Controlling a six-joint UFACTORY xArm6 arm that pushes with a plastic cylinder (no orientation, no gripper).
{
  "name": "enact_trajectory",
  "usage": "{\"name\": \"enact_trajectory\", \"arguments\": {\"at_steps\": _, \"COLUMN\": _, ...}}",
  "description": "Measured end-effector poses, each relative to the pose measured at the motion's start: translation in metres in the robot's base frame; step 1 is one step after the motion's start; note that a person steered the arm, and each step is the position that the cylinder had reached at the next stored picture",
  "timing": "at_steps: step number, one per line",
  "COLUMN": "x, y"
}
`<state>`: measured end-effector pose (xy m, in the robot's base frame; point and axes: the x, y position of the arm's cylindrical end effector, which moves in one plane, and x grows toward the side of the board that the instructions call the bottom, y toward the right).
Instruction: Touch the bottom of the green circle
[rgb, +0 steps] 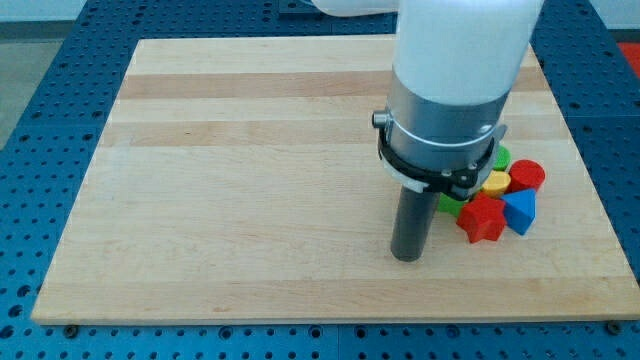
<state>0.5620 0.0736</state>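
My tip (406, 256) rests on the wooden board (250, 170), just left of a cluster of blocks at the view's right. A green block (452, 203) peeks out beside the rod, mostly hidden by the arm; its shape cannot be made out. Another green piece (502, 157) shows behind the arm's collar. A red star-like block (482, 219) lies right of the tip. A blue block (520, 211), a yellow block (495, 183) and a red round block (528, 176) sit further right. The tip is about a rod's width left of the near green block.
The arm's white and grey body (450, 90) covers the upper part of the block cluster. The board's right edge (590, 200) is close behind the blocks. A blue perforated table (40, 90) surrounds the board.
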Motion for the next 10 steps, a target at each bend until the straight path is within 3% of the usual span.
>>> {"name": "enact_trajectory", "arguments": {"at_steps": 4, "x": -0.07, "y": 0.001}}
{"name": "enact_trajectory", "arguments": {"at_steps": 6, "x": -0.105, "y": -0.072}}
{"name": "enact_trajectory", "arguments": {"at_steps": 7, "x": -0.124, "y": -0.043}}
{"name": "enact_trajectory", "arguments": {"at_steps": 8, "x": -0.099, "y": -0.009}}
{"name": "enact_trajectory", "arguments": {"at_steps": 10, "x": -0.1, "y": -0.003}}
